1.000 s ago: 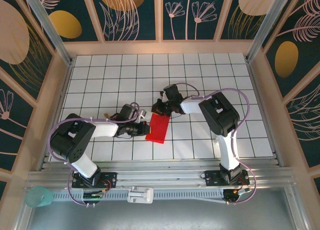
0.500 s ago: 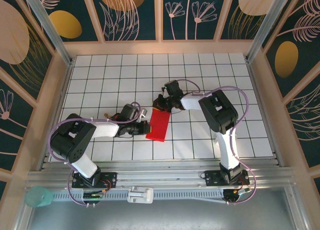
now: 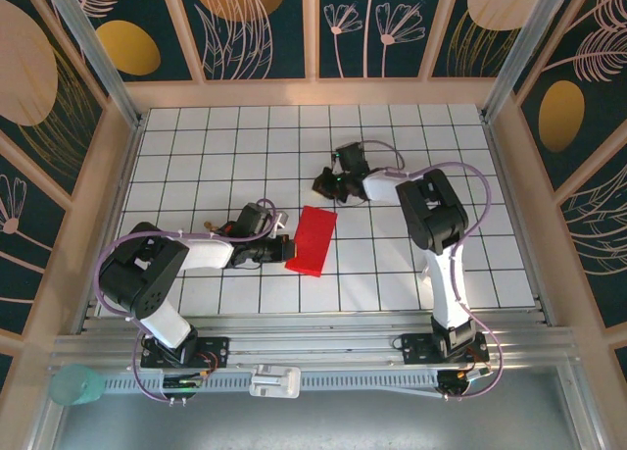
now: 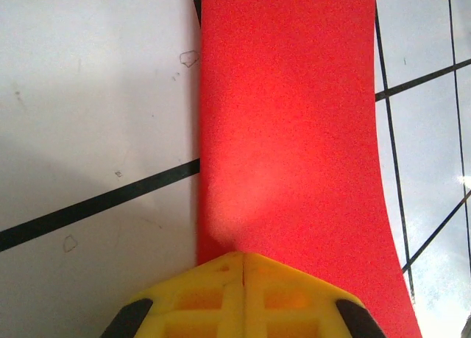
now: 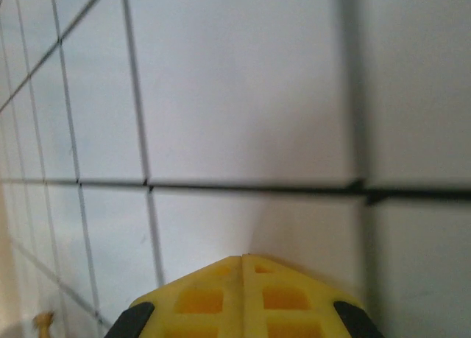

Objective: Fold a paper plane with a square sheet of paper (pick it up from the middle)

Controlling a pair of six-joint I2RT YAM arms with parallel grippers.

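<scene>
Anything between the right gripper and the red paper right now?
Nothing. In the top view, just a short strip of bare table separates the right gripper from the red paper.

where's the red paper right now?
Top view: the folded bright red paper sheet lies near the middle of the white grid table, its left edge pinched by the left hand; the right hand sits apart, beyond its far corner.

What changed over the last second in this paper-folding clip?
The right gripper drew back from the far edge of the red paper, moving off toward the far right. It is now shut over the bare white tiles, and the paper's far end is uncovered. The left gripper stayed shut at the paper's left edge, and the paper itself shifted slightly toward the far side.
</scene>
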